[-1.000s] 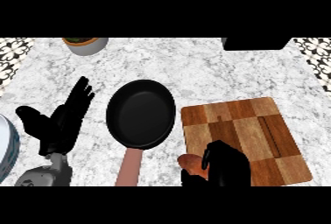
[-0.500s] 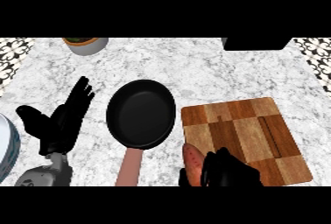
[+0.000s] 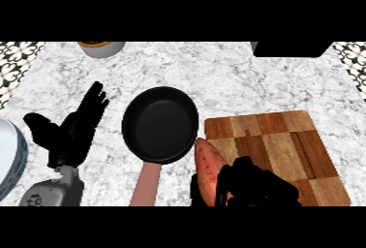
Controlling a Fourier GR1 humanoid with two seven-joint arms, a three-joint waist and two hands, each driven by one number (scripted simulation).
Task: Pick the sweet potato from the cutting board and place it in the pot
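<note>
Head view of the counter (image 3: 236, 72). The sweet potato (image 3: 206, 167) is held up in the right hand over the left edge of the cutting board (image 3: 286, 145), its upper end close to the rim of the black pan (image 3: 160, 125) that stands in for the pot. The right hand (image 3: 247, 186) sits at the lower edge of the view, fingers curled against the right side of the sweet potato; the hand hides the lower end. The left hand (image 3: 68, 133) rests open on the left of the pan, fingers straight and pointing up the view, holding nothing.

Progress, as judged: the grasp is made and the sweet potato is lifted. The sweet potato is not yet inside the pan, which holds nothing. Left to do: carry it the short way left over the rim, and set it down in the pan.

A bowl shows at the left edge and a plant pot (image 3: 101, 47) at the top.
</note>
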